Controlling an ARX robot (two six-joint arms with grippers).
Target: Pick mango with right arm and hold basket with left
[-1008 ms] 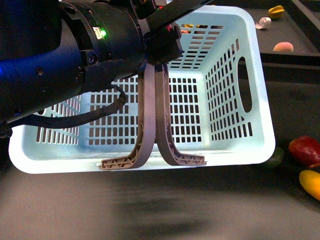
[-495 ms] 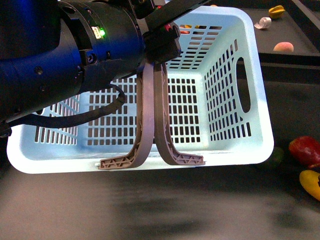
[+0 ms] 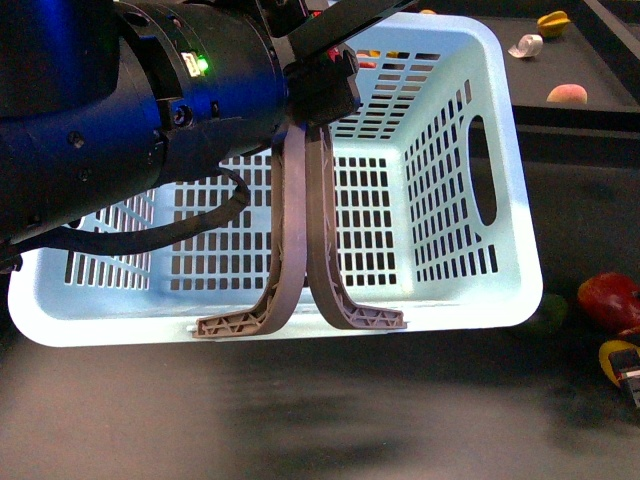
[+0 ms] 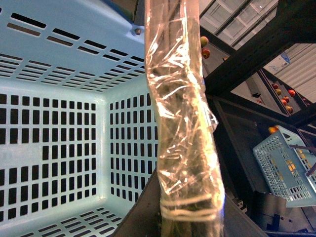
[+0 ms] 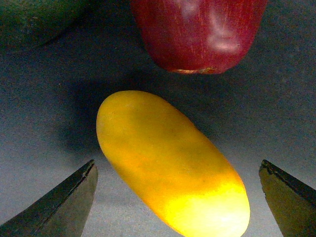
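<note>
The turquoise basket [image 3: 470,290] fills the middle of the front view. Its two brown-grey handles [image 3: 305,210] stand upright together. My left gripper [image 3: 322,88], on the bulky black arm, is shut on the tops of the handles. In the left wrist view the film-wrapped handles [image 4: 182,123] run up from the jaws beside the basket's inside [image 4: 59,123]. The yellow mango [image 3: 610,356] lies at the right edge. My right gripper [image 3: 630,378] is open just over it. In the right wrist view the mango [image 5: 168,158] lies between the two fingertips [image 5: 64,202], not touched.
A dark red fruit [image 3: 610,298] [image 5: 197,29] lies just beyond the mango, and a dark green fruit [image 3: 550,312] [image 5: 34,19] beside the basket's corner. A back shelf holds a peach-coloured fruit [image 3: 566,94] and a yellow item [image 3: 552,22]. Another turquoise basket [image 4: 286,168] shows in the left wrist view.
The basket has shifted slightly to the left. My right gripper's tip has come into view over the mango at the right edge.
</note>
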